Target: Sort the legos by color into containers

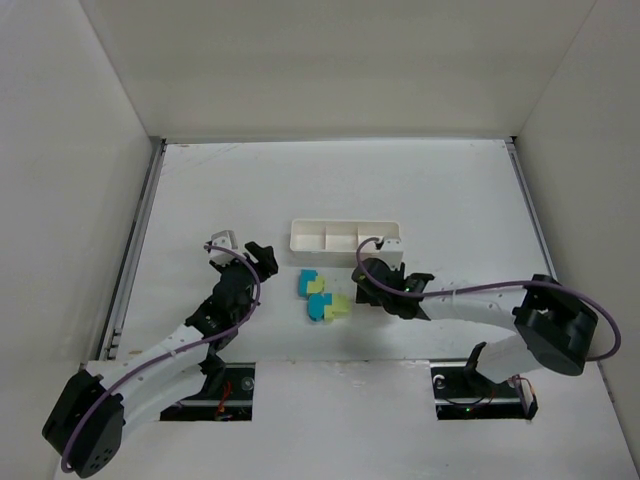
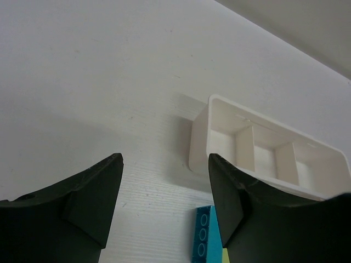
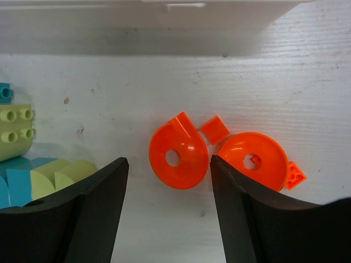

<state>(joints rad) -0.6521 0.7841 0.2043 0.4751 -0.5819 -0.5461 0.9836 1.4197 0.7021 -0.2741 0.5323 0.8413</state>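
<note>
Jaws apart on both arms, nothing gripped. Between the jaws of the right gripper (image 3: 168,160), flat on the table (image 3: 274,82), one round orange-red lego (image 3: 178,159). Just right of it, a second round one (image 3: 255,156), its lower edge hidden by a jaw. Left of those jaws, yellow-green legos (image 3: 15,129) and teal legos (image 3: 16,183), cropped by the frame. Ahead of the left gripper (image 2: 164,164), slightly right, the white tray (image 2: 219,137), its far end cut off.
</note>
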